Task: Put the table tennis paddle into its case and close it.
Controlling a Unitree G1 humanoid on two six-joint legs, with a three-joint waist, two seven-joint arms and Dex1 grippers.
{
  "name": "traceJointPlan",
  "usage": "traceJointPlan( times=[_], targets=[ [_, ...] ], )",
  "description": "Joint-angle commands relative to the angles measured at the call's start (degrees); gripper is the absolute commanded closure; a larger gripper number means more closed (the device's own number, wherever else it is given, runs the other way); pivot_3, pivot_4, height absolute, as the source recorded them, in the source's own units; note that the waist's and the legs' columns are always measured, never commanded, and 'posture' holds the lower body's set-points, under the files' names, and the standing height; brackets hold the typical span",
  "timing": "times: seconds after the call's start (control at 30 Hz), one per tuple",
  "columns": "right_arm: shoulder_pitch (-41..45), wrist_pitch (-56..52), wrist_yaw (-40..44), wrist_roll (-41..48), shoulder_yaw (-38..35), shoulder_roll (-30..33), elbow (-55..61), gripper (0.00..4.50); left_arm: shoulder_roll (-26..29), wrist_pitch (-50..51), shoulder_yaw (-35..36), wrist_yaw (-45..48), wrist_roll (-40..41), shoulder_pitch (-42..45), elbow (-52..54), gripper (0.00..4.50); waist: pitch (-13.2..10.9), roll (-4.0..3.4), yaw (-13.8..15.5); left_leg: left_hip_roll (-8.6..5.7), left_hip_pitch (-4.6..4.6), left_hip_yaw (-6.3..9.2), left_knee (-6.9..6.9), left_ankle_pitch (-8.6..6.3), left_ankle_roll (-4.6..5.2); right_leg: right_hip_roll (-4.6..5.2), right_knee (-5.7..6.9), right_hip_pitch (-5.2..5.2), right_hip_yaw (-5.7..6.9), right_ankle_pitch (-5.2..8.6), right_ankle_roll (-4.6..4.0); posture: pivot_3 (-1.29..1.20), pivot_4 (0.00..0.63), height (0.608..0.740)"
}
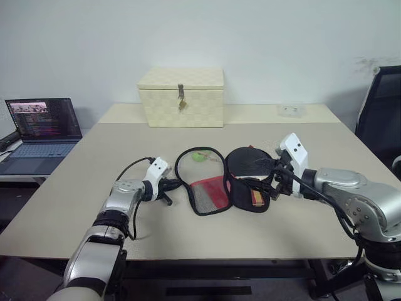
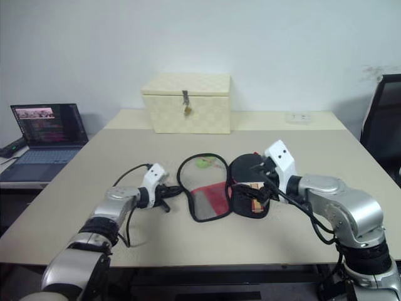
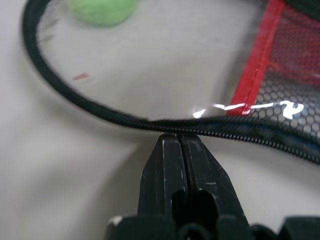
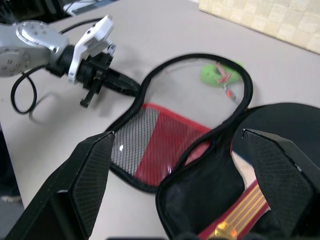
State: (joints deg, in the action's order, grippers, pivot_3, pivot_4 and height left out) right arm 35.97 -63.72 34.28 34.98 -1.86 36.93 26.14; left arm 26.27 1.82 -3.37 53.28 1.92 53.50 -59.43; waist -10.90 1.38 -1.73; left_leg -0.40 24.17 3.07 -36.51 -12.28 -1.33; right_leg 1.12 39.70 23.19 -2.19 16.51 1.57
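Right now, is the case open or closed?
Open: the case lies spread flat, its flap folded away from the half holding the table tennis paddle.

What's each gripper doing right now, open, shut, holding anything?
Left gripper: shut, tips at the zipper edge of the case; whether it pinches the edge cannot be told.
Right gripper: open, holding nothing, over the paddle.
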Motion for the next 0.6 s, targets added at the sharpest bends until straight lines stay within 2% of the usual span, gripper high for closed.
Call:
traceJointPlan(
  times=[0.03,0.2,0.3,0.47,0.6],
  targets=[
    [-0.9,2.3,2.0,-0.2,-2.2,3.5,0.1,0.00,-2.4,-2.6,0.3,-0.2,-0.5,6.3,-2.1,4.45,0.0,0.04,0.2,-0.01,0.11,0.02,-0.11,0.00,0.00,0.00,-0.01,0.00,0.11,0.00,0.00,0.00,0.150,0.740],
    [-2.6,2.9,3.7,0.6,-4.5,7.1,-0.7,0.00,-6.6,-5.3,-0.2,0.2,-1.5,12.6,-5.6,4.45,0.0,0.06,0.1,-0.03,0.26,0.02,-0.25,-0.01,0.02,0.00,-0.05,0.03,0.17,-0.03,0.06,0.00,0.150,0.740],
    [-3.5,2.8,4.0,0.8,-6.1,8.6,-1.4,0.00,-11.5,-6.8,0.4,-1.0,-1.2,18.6,-8.3,4.45,-0.1,0.10,0.2,-0.04,0.30,0.01,-0.30,-0.01,0.02,-0.01,-0.05,0.03,0.21,-0.03,0.07,0.00,0.150,0.740],
    [-3.8,2.6,2.8,0.1,-7.0,9.2,-2.7,0.00,-18.1,-8.5,1.5,-3.9,-1.1,25.4,-12.1,4.45,-0.1,0.12,0.0,-0.06,0.37,-0.02,-0.34,-0.02,0.03,-0.01,-0.14,0.03,0.19,-0.04,0.13,0.00,0.150,0.740],
    [-3.3,2.2,1.4,-0.3,-7.3,8.9,-3.8,0.00,-20.3,-9.9,1.4,-5.4,-2.0,27.5,-13.6,4.45,-0.1,0.11,-0.4,-0.04,0.36,-0.08,-0.33,-0.02,0.03,-0.05,-0.15,0.04,0.10,-0.04,0.14,0.00,0.150,0.740]
  ],
)
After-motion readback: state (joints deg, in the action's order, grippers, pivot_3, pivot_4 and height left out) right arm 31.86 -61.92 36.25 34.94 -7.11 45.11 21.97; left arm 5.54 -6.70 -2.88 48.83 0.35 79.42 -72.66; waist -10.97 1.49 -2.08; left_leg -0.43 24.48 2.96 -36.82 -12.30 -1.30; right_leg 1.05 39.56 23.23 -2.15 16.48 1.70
